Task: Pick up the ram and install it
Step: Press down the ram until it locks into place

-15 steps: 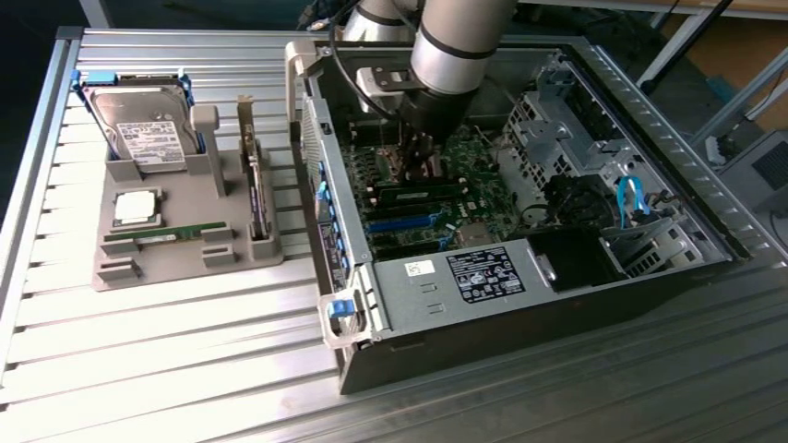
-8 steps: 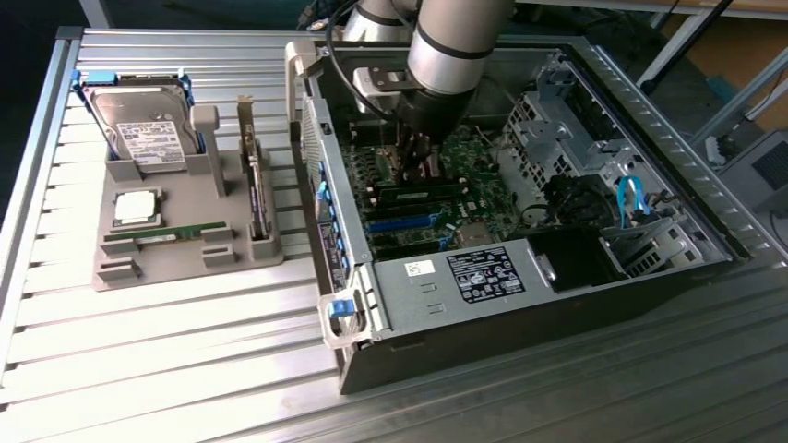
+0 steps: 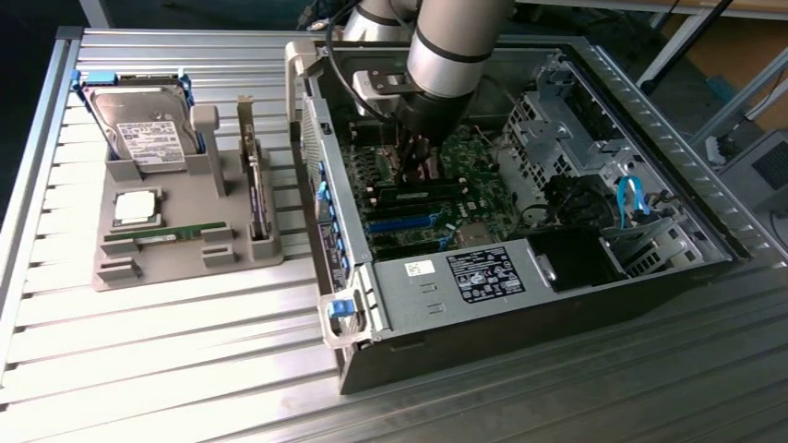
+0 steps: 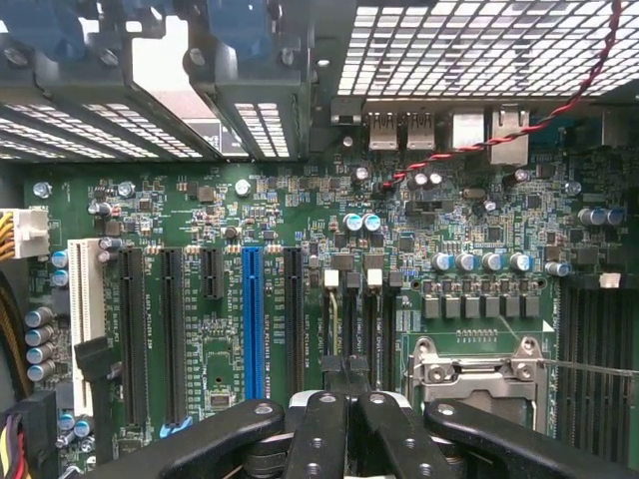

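While the arm reaches into the case (image 3: 689,268) | gripper (image 4: 346,399) closed, empty, over the motherboard (image 4: 260,299) | ram (image 3: 164,234) untouched in tray (image 3: 185,268), 9 o'clock of case.

Two rams (image 3: 166,236), one hard drive (image 3: 146,129), one computer case (image 3: 518,305).

Bright light fell on the table (image 3: 148,369) in the exterior view and made white glare on its metal slats, while the inside of the case (image 3: 518,277) stayed darker. In the wrist view the motherboard (image 4: 250,299) was evenly lit and sharp; the near fingers (image 4: 319,439) were dark and slightly soft.
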Robot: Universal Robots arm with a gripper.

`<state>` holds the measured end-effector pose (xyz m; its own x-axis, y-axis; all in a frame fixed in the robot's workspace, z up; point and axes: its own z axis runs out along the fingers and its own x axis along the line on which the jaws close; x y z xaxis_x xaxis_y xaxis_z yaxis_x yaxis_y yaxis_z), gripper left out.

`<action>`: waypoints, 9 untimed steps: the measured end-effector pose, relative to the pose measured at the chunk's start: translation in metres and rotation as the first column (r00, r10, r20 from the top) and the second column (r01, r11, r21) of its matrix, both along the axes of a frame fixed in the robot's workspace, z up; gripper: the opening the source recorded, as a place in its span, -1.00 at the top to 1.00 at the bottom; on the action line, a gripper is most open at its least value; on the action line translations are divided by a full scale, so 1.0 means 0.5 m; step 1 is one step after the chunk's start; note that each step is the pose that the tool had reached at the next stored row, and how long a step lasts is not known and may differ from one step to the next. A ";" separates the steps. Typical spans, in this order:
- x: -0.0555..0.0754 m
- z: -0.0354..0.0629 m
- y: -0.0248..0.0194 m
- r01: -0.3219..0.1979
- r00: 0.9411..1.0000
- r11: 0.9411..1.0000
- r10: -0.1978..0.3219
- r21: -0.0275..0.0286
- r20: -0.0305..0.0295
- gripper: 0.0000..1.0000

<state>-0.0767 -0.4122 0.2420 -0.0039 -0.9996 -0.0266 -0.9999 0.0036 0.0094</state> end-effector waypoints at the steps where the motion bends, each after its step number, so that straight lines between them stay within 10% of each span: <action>1: 0.000 -0.001 0.0000 0.000 1.000 1.000 0.000 0.000 0.000 0.80; 9: 0.000 -0.006 -0.0003 0.000 1.000 1.000 0.000 0.000 0.000 0.80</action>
<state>-0.0767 -0.4123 0.2391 -0.0039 -0.9996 -0.0265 -0.9999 0.0036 0.0095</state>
